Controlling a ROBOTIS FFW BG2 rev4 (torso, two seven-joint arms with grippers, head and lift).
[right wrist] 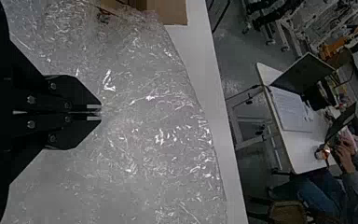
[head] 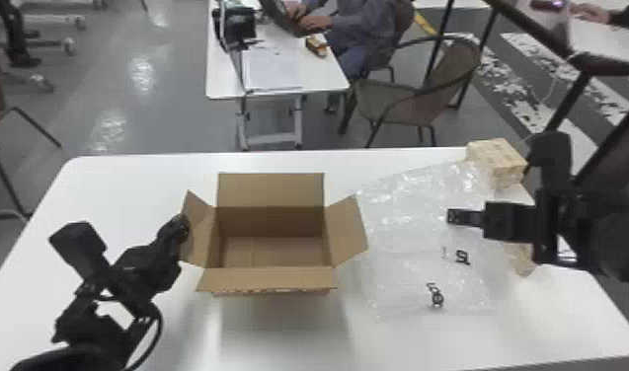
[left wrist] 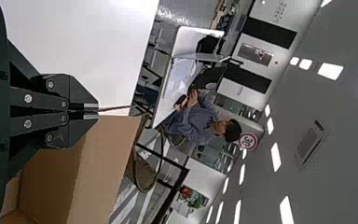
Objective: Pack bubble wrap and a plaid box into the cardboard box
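Left gripper [head: 182, 226] clamped left flap [head: 201, 232] of open cardboard box [head: 268, 279]; right gripper [head: 451, 217] pinched bubble wrap [head: 407, 246]. Plaid box [head: 495, 154] sat at bench's [head: 125, 190] far right corner.

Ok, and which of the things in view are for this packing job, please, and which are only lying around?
For the job:
- cardboard box
- bubble wrap
- plaid box

Only lying around:
- papers on the far desk
- chair near that desk

The pale piece by the wrap: I cannot tell.
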